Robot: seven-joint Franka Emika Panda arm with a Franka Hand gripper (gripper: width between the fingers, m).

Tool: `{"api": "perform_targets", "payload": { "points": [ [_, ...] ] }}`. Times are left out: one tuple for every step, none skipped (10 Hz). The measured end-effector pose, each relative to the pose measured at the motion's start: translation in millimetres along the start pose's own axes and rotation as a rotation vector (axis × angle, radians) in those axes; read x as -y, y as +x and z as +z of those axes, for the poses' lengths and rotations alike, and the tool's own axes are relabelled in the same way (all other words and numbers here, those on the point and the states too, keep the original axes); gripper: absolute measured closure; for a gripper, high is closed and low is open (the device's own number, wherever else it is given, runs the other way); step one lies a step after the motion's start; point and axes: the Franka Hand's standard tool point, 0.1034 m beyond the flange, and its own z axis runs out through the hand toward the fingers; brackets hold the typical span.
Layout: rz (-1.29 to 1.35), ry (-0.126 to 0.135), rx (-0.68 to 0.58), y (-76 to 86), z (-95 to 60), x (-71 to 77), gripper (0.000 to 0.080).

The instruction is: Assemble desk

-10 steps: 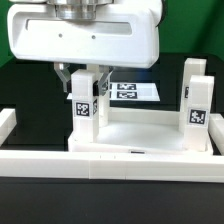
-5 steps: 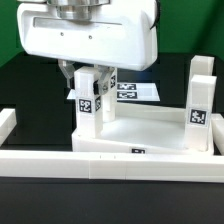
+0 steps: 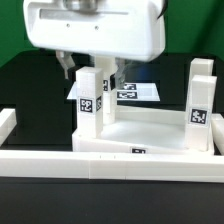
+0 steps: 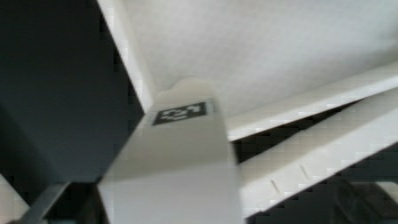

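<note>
The white desk top (image 3: 150, 135) lies on the table with its rim up. One tagged white leg (image 3: 198, 100) stands upright in its corner at the exterior view's right. My gripper (image 3: 90, 70) is open around the top of a second tagged leg (image 3: 90, 105), which stands upright over the corner at the exterior view's left. A finger shows on each side of the leg's top. In the wrist view this leg (image 4: 175, 150) runs down between the jaws, with the desk top (image 4: 267, 60) below it. Whether the leg's foot touches the socket is hidden.
A long white rail (image 3: 110, 160) lies across the front of the desk top. Another rail end (image 3: 8, 120) is at the exterior view's left. The marker board (image 3: 138, 92) lies flat on the black table behind the second leg.
My gripper has risen a little and shifted toward the exterior view's right. It has opened, and the leg has stayed standing at its corner.
</note>
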Motion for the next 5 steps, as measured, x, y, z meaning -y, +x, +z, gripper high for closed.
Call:
{"api": "perform_targets", "payload": {
  "points": [
    [0.007, 0.007, 0.002, -3.9, -6.7, 9.2, 0.0154],
    [0.008, 0.009, 0.000, -5.4, -8.0, 13.0, 0.0154],
    [0.009, 0.007, 0.002, -4.7, -6.1, 9.9, 0.0151],
    [0.010, 0.006, 0.003, -4.7, -5.7, 9.8, 0.0151],
    [0.009, 0.006, 0.003, -4.9, -5.7, 10.0, 0.0151]
  ]
}}
